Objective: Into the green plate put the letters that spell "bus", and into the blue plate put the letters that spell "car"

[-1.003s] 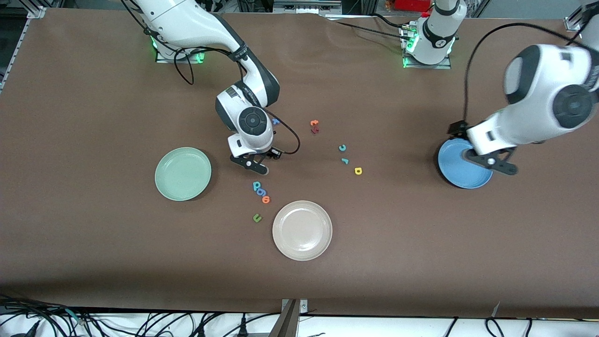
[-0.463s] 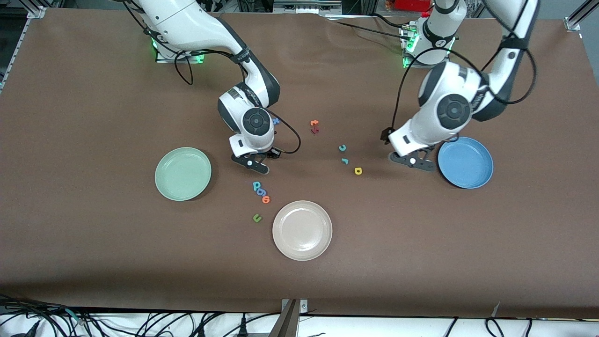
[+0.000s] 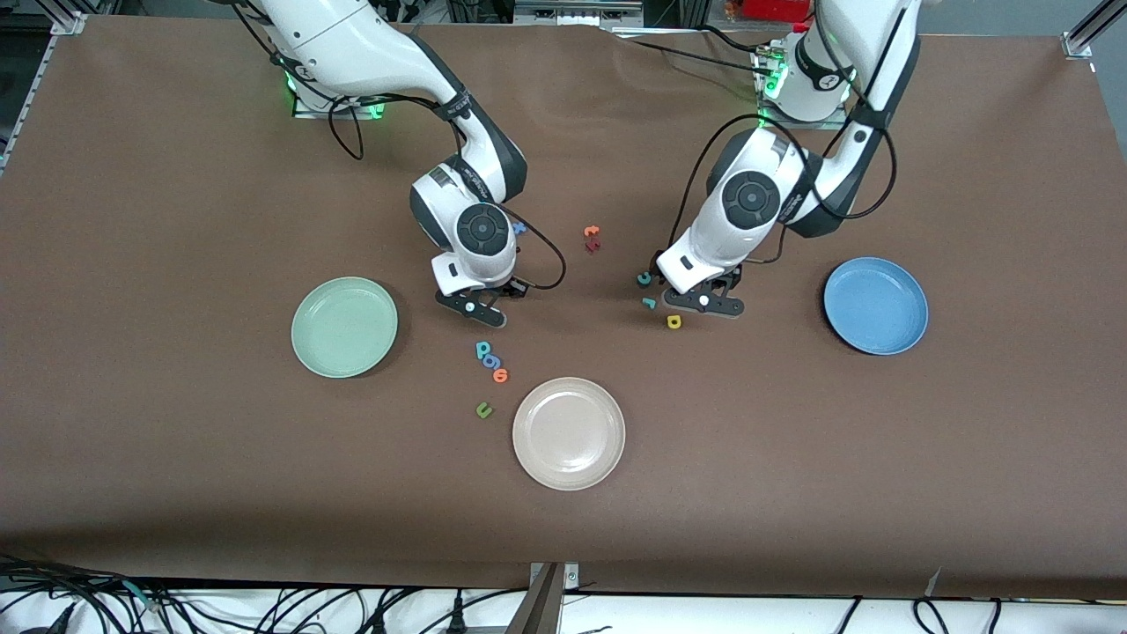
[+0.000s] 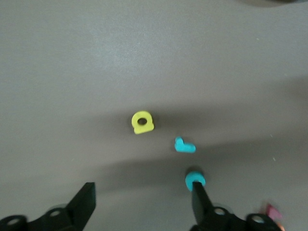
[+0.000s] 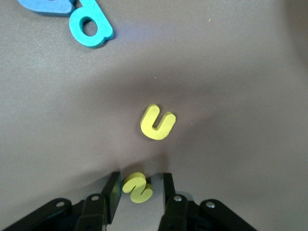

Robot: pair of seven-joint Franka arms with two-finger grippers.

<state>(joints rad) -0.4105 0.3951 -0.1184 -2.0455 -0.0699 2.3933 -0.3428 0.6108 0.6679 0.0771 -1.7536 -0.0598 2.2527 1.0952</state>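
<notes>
My right gripper (image 5: 139, 180) is down at the table beside the green plate (image 3: 344, 327). The yellow "s" (image 5: 137, 187) lies between its fingers: one finger touches it and a small gap shows at the other, so the gripper is open. The yellow "u" (image 5: 158, 122) lies just ahead and the teal "b" (image 5: 90, 24) farther off. My left gripper (image 4: 143, 197) hangs wide open low over the teal "c" (image 4: 195, 179), which sits at one fingertip. The teal "r" (image 4: 184, 146) and yellow "a" (image 4: 142, 121) lie close by. The blue plate (image 3: 876, 305) holds nothing.
A beige plate (image 3: 569, 432) sits nearer the front camera. A blue "g" (image 3: 491, 362), an orange letter (image 3: 500, 376) and a green "u" (image 3: 483, 409) trail from the teal "b" (image 3: 482, 350). An orange "t" (image 3: 592, 232) and a dark red letter (image 3: 592, 246) lie between the arms.
My left arm swung from over the blue plate to over the "c", "r" and "a", jaws narrowing slightly. The right gripper stayed put while its fingers closed in around the "s".
</notes>
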